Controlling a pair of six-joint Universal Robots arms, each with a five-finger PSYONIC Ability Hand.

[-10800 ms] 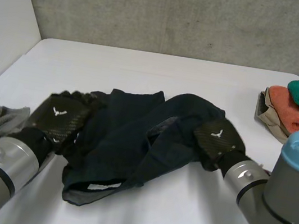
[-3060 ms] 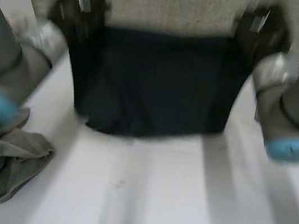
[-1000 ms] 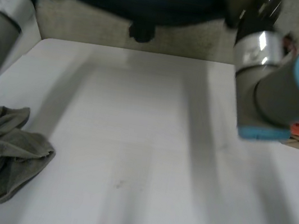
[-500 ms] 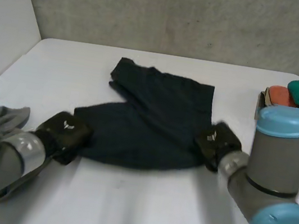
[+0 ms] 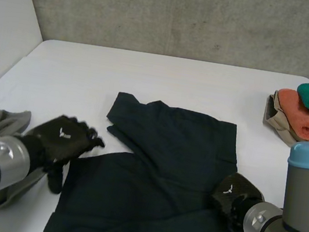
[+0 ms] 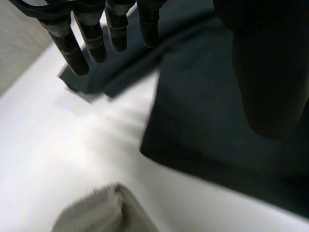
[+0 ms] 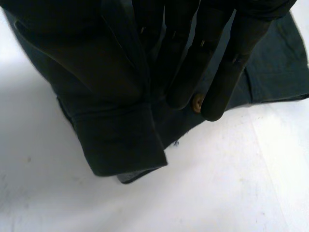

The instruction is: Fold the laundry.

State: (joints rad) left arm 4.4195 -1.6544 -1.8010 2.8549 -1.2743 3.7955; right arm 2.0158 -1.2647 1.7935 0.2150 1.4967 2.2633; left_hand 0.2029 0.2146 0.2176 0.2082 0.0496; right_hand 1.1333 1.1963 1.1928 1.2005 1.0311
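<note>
On the white table, the dark garment lies spread out flat. Left hand hovers unclenched beside its left edge (fingers splayed, gripping nothing), while the right hand pinches the near right corner.

Open ground: the far stretch of the white tabletop, between the dark navy cloth garment and the grey concrete back wall, lies bare.
Right lane: a bare strip runs between the garment and the stack of folded teal, orange and beige cloths.
Left lane: tight, with the straight-fingered left hand just beside the garment's edge and the crumpled grey cloth near it.
Near right corner: blocked by the right hand, pinching the garment, and its arm.
</note>
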